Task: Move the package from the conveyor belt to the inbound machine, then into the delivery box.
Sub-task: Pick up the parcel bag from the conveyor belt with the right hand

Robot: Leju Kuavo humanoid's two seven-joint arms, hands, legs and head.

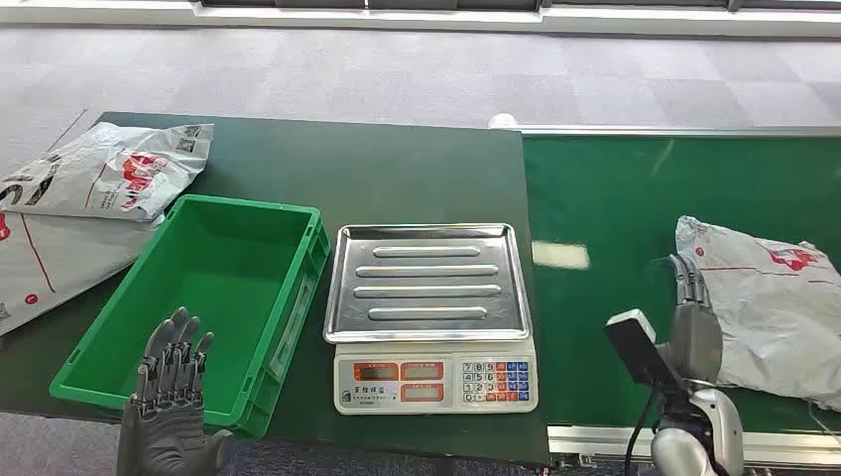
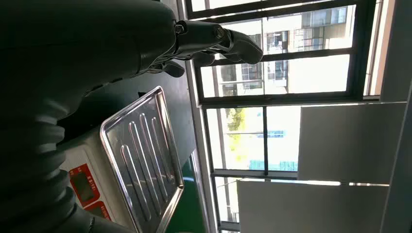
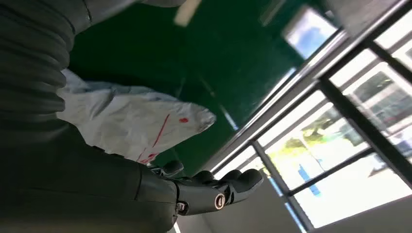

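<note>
Head view: the package point(image 1: 769, 302) lies on the conveyor belt point(image 1: 615, 208) at three o'clock, the right robot hand point(image 1: 691, 322) beside its near edge, fingers apart, holding nothing. The left robot hand point(image 1: 171, 382), spread, hovers at seven o'clock over the green box point(image 1: 213, 288). The scale point(image 1: 429, 315) sits centre on the counter point(image 1: 397, 178).

Left wrist view: fingers point(image 2: 233, 43) extend above the scale's tray point(image 2: 143, 155).

Right wrist view: the package point(image 3: 131, 119) lies beside the open fingers point(image 3: 228, 184).

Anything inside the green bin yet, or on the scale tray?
Both look bare: the green bin shows only its floor, though the left robot hand covers its near corner. The scale tray holds nothing.
</note>
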